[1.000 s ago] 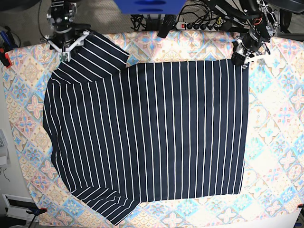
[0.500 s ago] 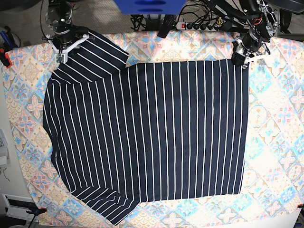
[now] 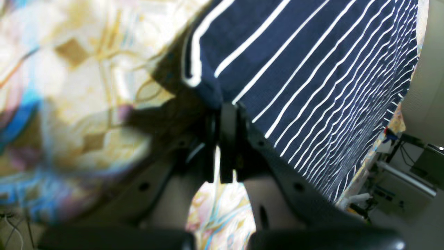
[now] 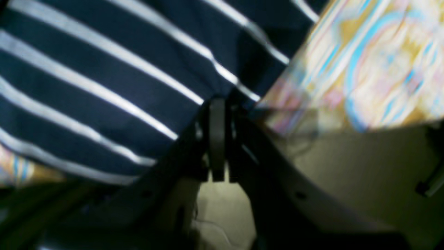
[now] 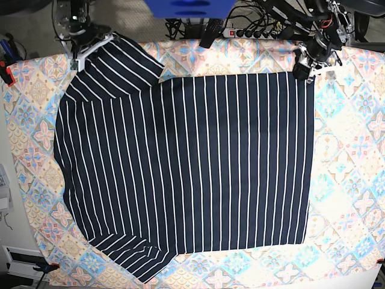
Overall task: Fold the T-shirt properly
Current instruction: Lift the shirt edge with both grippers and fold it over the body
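Observation:
The T-shirt [image 5: 192, 162], dark navy with thin white stripes, lies spread flat, collar end to the left, sleeves at the far left and near left. My left gripper [image 5: 302, 71] is shut on the shirt's far right hem corner; the left wrist view shows it [image 3: 225, 107] pinching the striped fabric [image 3: 312, 52]. My right gripper [image 5: 80, 57] is shut on the edge of the far left sleeve; the right wrist view shows it [image 4: 218, 104] closed on the cloth [image 4: 104, 69].
A pastel cloth with diamond floral tiles [image 5: 355, 150] covers the table under the shirt. A power strip [image 5: 252, 32] and cables lie past the far edge. Red clamps hold the cloth at the left [image 5: 6, 72] and near left corner [image 5: 45, 267].
Both grippers have barely moved, but the right one has just closed on the fabric. The far left sleeve and the shirt's far edge lie much as before.

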